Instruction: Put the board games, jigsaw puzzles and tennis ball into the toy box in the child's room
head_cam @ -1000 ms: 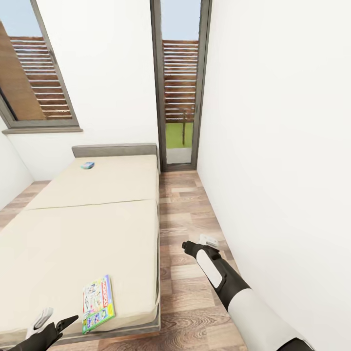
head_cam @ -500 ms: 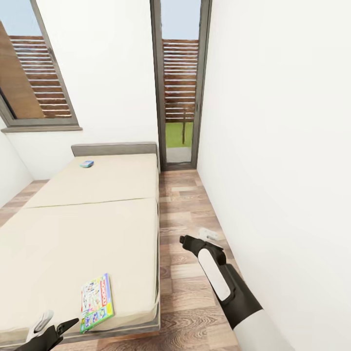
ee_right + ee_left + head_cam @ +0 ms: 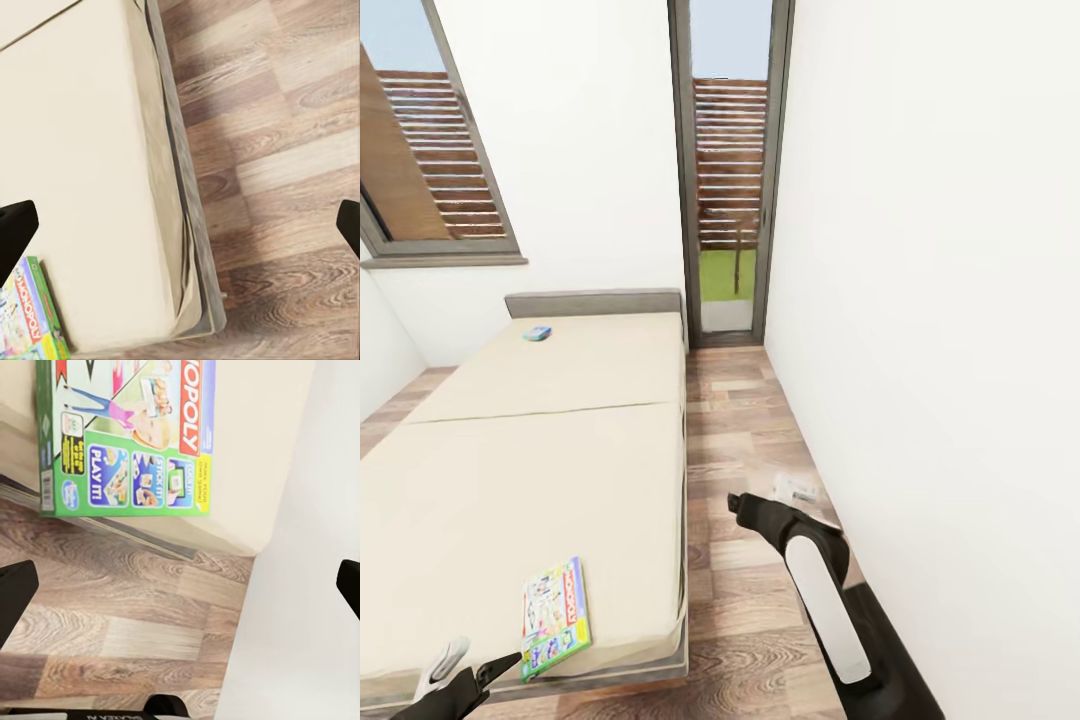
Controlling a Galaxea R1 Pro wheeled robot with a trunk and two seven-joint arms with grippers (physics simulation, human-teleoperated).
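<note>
Just beyond the open left gripper [image 3: 470, 668], apparently untouched, lies the white-and-green board game [image 3: 556, 618]

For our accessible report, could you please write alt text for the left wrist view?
A white-and-green board game box lies flat at the corner of the beige bed, above wood-plank floor. The open left gripper shows one dark fingertip at each side edge, holding nothing.

Flat white-and-green Monopoly board game box [image 3: 556, 619] lies face up near the foot corner of the low beige two-part mattress bed [image 3: 540, 470]. Smaller blue game box [image 3: 537, 333] sits way up by the grey headboard.
</note>
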